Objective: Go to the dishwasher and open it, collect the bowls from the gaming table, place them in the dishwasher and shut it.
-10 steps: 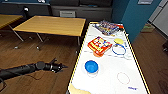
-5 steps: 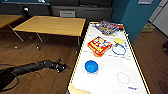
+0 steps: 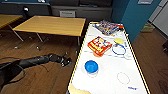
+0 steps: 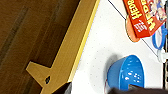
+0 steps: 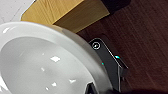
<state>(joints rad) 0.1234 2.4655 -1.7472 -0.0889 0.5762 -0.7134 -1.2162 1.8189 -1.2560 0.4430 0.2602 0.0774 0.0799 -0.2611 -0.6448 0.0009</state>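
Wooden floor surrounds the gaming table, a long white top with a yellow-lined edge. Blue bowl sits upright on the table near its left edge, towards the robot's end; it also shows in the left wrist view. Red game box lies farther along the table, resting on an orange dish. Left gripper hangs over the floor just beside the table's left edge, level with the blue bowl; finger state: cannot tell. White bowl looms large in the right wrist view, beside the table's corner; right finger state: cannot tell.
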